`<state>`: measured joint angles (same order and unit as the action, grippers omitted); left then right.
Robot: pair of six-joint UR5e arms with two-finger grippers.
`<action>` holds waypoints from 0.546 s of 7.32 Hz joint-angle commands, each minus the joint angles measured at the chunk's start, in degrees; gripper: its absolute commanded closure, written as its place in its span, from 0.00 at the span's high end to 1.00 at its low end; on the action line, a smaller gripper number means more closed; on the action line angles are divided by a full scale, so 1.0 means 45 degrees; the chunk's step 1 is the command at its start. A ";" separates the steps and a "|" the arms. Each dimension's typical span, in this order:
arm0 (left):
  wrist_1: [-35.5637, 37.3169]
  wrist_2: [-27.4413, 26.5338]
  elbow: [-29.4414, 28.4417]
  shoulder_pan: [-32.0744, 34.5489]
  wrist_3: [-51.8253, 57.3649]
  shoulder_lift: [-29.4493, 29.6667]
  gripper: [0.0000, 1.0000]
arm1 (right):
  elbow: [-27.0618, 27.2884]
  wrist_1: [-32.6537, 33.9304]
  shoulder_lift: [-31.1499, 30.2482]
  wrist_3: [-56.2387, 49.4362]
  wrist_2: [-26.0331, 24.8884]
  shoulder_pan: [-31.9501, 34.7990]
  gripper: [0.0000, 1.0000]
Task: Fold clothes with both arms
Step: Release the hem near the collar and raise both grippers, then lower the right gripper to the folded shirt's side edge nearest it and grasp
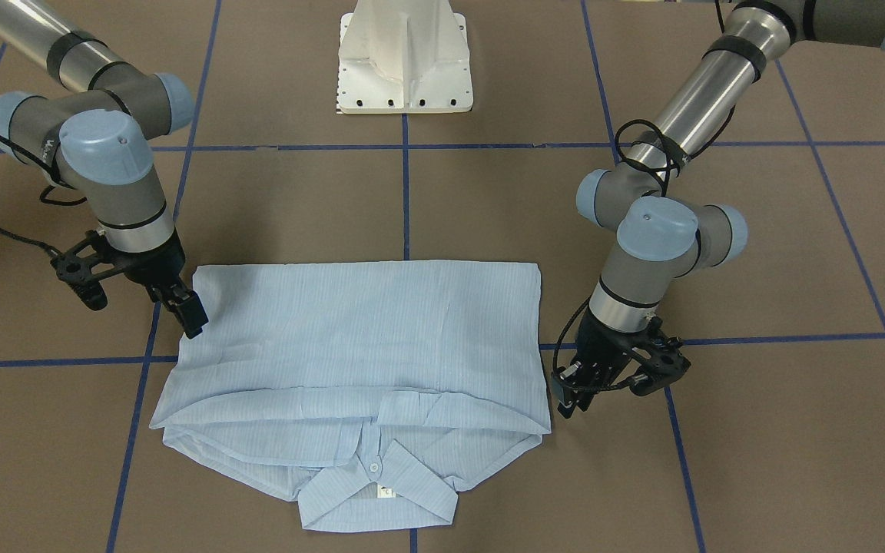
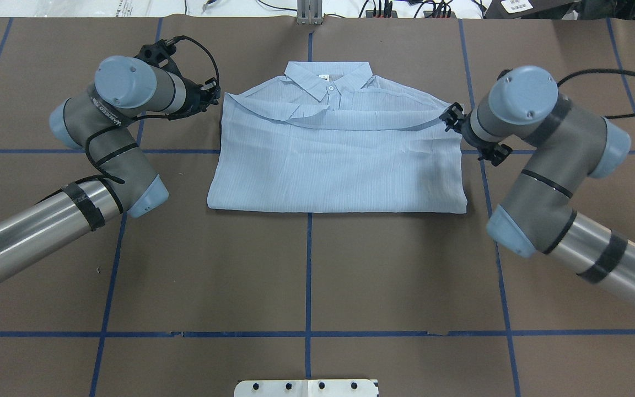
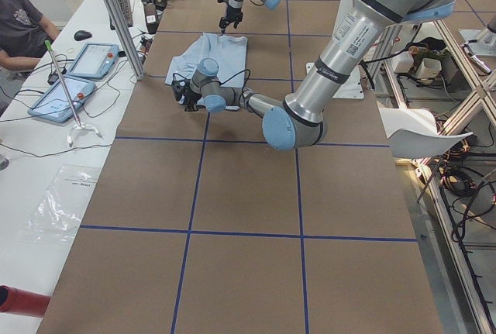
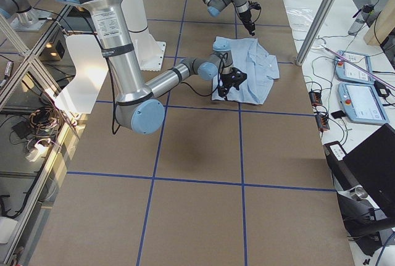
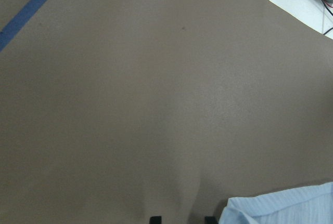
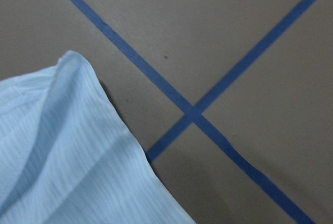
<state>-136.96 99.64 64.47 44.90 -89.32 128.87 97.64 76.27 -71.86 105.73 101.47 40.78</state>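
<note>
Folded button-up shirt (image 2: 339,160) is lying toward the surface's far edge, midway along.
Left gripper (image 1: 569,395) is hanging open, empty; right gripper is open too; either, brushing the thin cloth, could be dragging the fold apart.

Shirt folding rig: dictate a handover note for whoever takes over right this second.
Left hand: open and empty, just off the shirt at its collar-end corner.
Right hand: at the opposite side edge of the shirt; open.
Shirt: flat on the table, collar away from the robot.
Done: lower part folded up to just below the collar; sleeves out of sight.
Left: probably another fold to make it compact; no grip on the cloth is visible yet.
</note>
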 commanded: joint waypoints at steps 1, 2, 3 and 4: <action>0.0025 -0.0012 0.0087 -0.0018 -0.0052 -0.0024 0.40 | 0.0391 -0.0016 -0.0417 0.1033 0.0068 -0.0701 0.99; 0.0064 -0.0013 0.0106 -0.0018 -0.0110 -0.0024 0.40 | 0.0411 -0.0016 -0.0418 0.1287 0.0068 -0.0858 0.95; 0.0084 -0.0013 0.0165 -0.0018 -0.0111 -0.0043 0.40 | 0.0411 0.0003 -0.0418 0.1405 0.0068 -0.0937 0.84; 0.0103 -0.0013 0.0185 -0.0018 -0.0111 -0.0044 0.40 | 0.0372 0.0004 -0.0398 0.1581 0.0088 -0.0938 0.53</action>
<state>-136.62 99.58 65.13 44.83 -89.78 128.70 99.42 76.26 -73.69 111.82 101.79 36.84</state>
